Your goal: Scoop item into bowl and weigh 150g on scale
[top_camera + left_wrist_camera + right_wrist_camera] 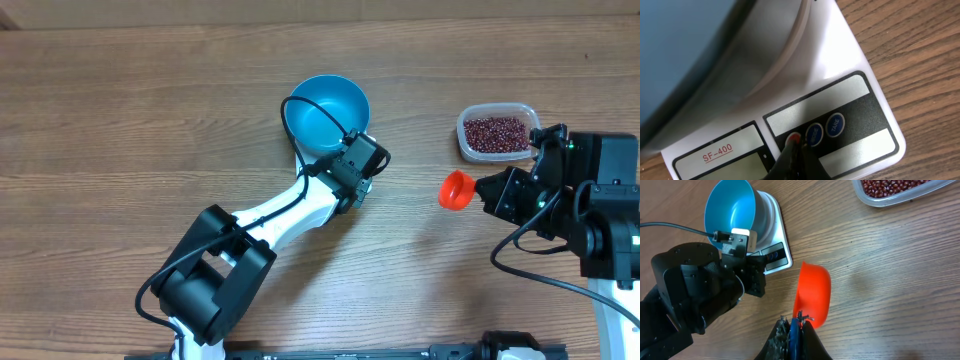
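The blue bowl stands empty on the white scale. My left gripper is shut, its tips resting on the red button of the scale's panel, beside two blue buttons. An empty orange scoop hangs above the bare table right of the scale, and my right gripper is shut on its blue handle. The item, a heap of dark red beans, lies in a clear container at the back right.
The clear container stands just behind my right arm. My left arm reaches diagonally from the front edge up to the scale. In the right wrist view the black left wrist sits close to the scoop's left.
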